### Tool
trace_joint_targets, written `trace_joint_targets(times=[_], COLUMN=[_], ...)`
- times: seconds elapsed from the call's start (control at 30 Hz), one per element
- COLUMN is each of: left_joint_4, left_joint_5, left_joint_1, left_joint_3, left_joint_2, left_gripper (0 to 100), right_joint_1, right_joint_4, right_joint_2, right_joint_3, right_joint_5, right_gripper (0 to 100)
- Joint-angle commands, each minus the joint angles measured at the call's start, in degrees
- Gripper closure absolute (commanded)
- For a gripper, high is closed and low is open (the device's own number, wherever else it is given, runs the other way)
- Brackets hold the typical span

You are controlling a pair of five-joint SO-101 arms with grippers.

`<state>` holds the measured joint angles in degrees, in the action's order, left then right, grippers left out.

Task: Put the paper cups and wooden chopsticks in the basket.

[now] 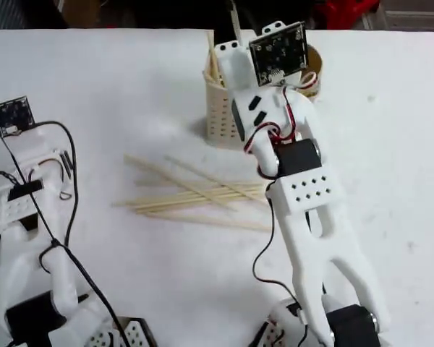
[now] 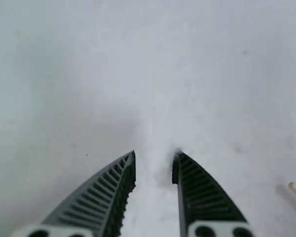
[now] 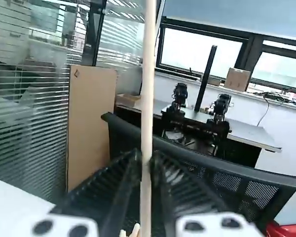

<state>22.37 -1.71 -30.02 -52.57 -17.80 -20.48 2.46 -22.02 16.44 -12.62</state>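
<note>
High view: basket (image 1: 220, 116) at table's (image 1: 390, 144) far edge, right arm above it; loose chopsticks (image 1: 195, 196) lying between arms.
Left wrist view: left gripper (image 2: 155, 155) narrowly parted, empty, over bare table.
Right wrist view: right gripper (image 3: 146, 155) clamped on upright chopstick (image 3: 148, 74).

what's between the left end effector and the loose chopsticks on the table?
Nothing. In the high view, only bare white table lies between the left end effector and the loose chopsticks.
</note>
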Motion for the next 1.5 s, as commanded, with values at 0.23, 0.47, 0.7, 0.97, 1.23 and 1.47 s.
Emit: trace_joint_targets(times=[0.23, 0.47, 0.7, 0.97, 1.23, 1.47], left_joint_4=[-0.9, -0.9, 0.0, 12.6, 5.3, 4.3], left_joint_5=[0.7, 0.7, 0.4, 0.3, 0.3, 0.3], left_joint_1=[0.4, 0.3, 2.9, 3.6, 3.6, 3.5], left_joint_3=[1.1, 1.1, 2.1, 4.1, -0.4, -1.2], left_joint_2=[-2.5, -2.5, -2.9, -2.9, -2.8, -2.9], left_gripper=[86, 86, 86, 86, 86, 86], right_joint_1=[0.1, 0.0, -7.4, -14.6, -21.1, -21.4], right_joint_4=[4.2, 38.0, 64.3, 47.5, 38.5, 38.3], right_joint_2=[-1.2, -6.9, -8.7, -8.6, 2.1, 22.5], right_joint_3=[-1.7, -1.6, 4.3, 27.1, 26.7, 9.8], right_joint_5=[-0.7, -0.7, -5.9, -12.9, -12.9, -12.6], right_gripper=[92.7, 97.1, 96.7, 95.4, 83.4, 82.0])
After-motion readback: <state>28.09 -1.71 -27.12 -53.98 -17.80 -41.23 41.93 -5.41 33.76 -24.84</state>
